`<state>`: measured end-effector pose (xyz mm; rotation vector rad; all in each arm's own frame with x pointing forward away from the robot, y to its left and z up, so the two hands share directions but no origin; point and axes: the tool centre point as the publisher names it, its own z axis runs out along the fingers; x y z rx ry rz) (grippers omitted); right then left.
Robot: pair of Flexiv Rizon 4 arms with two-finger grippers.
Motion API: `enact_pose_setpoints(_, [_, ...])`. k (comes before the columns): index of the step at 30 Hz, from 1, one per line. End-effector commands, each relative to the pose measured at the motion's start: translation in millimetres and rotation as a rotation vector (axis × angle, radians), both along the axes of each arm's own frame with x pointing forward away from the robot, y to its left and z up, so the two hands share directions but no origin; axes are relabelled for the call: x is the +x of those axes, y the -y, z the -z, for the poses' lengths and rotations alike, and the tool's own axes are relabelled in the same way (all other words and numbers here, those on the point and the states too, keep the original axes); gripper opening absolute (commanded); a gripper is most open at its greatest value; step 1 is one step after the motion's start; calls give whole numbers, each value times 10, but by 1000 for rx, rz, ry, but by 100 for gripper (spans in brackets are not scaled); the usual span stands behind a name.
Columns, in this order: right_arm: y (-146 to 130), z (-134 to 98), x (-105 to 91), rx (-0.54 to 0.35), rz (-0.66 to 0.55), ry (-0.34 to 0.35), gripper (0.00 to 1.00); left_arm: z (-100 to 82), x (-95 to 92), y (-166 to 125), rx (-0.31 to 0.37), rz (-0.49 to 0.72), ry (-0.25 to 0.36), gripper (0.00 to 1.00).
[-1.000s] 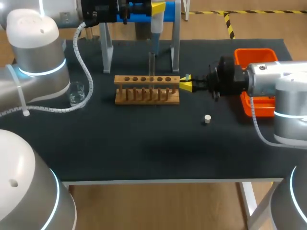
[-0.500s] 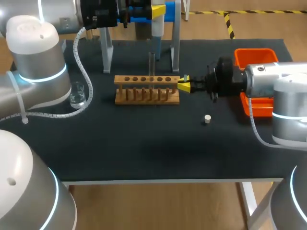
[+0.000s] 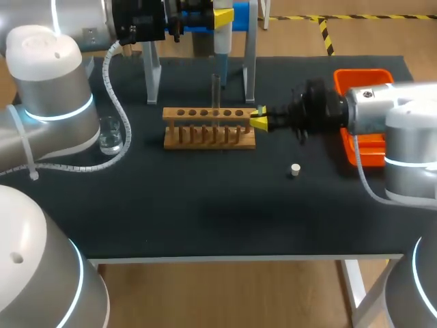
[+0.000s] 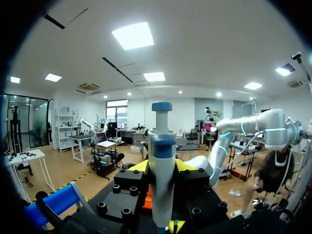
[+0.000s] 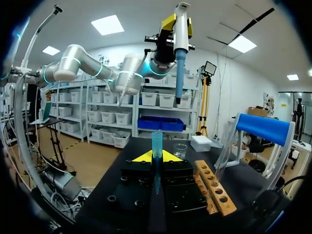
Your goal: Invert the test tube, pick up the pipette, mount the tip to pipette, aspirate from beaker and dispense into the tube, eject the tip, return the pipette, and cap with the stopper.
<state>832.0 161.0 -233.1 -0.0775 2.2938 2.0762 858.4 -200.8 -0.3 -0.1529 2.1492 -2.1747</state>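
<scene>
- Nudged closer to the wooden rack (image 3: 209, 127) over the last second: right gripper (image 3: 260, 120), now just beside the rack's end. Swung slightly aside as well: left arm, uncovering more of the beaker (image 3: 110, 134).
- Left gripper (image 4: 162, 168) high above the back of the tabletop (image 3: 205, 205), jaws clamped on the blue and white pipette (image 4: 161, 141), held upright.
- Right gripper's jaws clamped on a small teal pipette tip (image 5: 156, 141), standing upright between them, well below the pipette.
- Test tube (image 3: 216, 92) standing upright in the rack; inverting looks done, and picking up the pipette is done.
- Seems partway through mounting the tip: pipette's lower end looks bare, tip not yet on it.
- Left to do: aspirating from the beaker, dispensing into the test tube, ejecting the tip, returning the pipette, capping.
- Small pale stopper (image 3: 295, 169) lying alone on the tabletop, apart from the rack, untouched.
- Black tabletop; metal pipette stand (image 3: 250, 65) behind the rack; orange bin (image 3: 362, 78) at the right edge, beside the right arm.
</scene>
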Motion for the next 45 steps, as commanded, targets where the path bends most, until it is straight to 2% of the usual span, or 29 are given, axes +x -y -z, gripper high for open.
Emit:
enact_pose_setpoints(1, [-77, 13, 131, 0, -9, 7, 0, 4, -5, 6, -4, -3, 1, 0])
enact_pose_setpoints(14, [-250, -3, 242, 31, -13, 4, 0, 4, -5, 6, -4, -3, 1, 0])
enact_pose_setpoints(37, [-596, -55, 245, 88, -25, -52, 0, 4, -5, 6, -4, -3, 1, 0])
enact_pose_setpoints(45, [-667, -70, 240, 79, -18, -73, 0, 4, -5, 6, -4, -3, 1, 0])
